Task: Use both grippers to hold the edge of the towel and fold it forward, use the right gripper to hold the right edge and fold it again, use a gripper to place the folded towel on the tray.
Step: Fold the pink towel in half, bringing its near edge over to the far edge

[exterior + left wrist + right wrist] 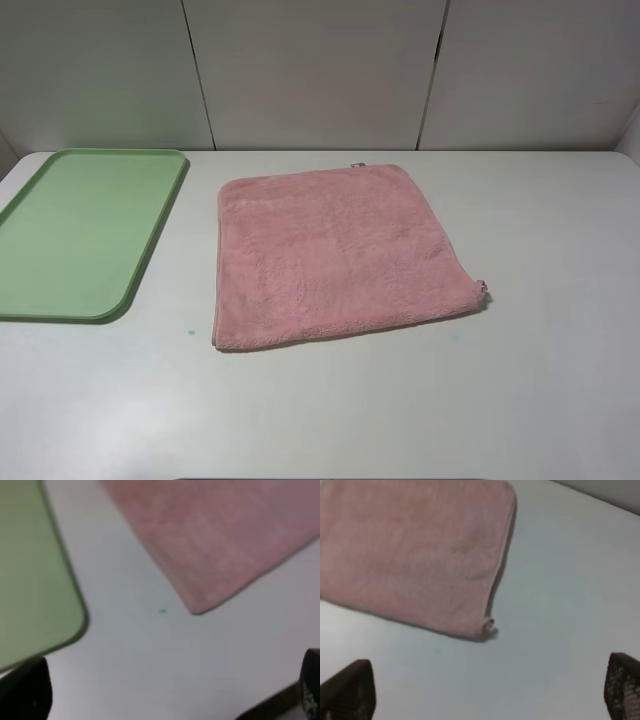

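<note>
Towel (340, 255) first: you have it spread flat and unfolded on the white bench (560, 400), just right of the green tray (80, 230) and not touching it, with its small tag (357, 165) at the far side and its near right corner curled up. Your left hand (167, 695) hovers over bare bench near the towel's near left corner, spread wide apart and holding nothing. Your right hand (485, 692) hangs off the near right corner, equally spread and empty.
</note>
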`<state>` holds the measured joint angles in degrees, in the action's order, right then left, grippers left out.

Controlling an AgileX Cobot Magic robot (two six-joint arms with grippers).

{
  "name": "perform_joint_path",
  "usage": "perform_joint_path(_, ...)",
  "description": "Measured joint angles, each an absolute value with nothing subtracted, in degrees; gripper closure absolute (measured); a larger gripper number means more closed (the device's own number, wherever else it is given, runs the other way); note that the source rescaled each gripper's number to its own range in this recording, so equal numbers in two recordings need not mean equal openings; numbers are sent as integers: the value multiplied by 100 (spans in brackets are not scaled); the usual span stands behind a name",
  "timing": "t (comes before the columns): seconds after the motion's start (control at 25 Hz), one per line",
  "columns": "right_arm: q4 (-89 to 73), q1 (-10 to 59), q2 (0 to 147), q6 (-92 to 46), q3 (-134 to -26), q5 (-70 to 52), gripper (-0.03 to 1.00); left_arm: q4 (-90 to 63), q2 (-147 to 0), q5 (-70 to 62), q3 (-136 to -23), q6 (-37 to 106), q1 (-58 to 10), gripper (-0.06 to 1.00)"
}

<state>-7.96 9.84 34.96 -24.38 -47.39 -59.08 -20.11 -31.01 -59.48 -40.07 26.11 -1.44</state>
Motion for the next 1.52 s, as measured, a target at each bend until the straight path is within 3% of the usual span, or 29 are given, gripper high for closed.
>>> perform_joint_path(0.4,-701,1386,5280,-5106,-4783,-5317,-3,-2130,-4895,-4958,-4035,4670,-1413,-5)
perform_joint_path(1.0,-747,1399,7188,-5351,-4789,-5003,-3,-2129,-7692,-3774,-4035,5767,-2772,-4)
perform_joint_path(1.52,-768,1399,7624,-5975,-4789,-4686,-3,-414,-9158,-2492,-4040,5908,-4065,-4)
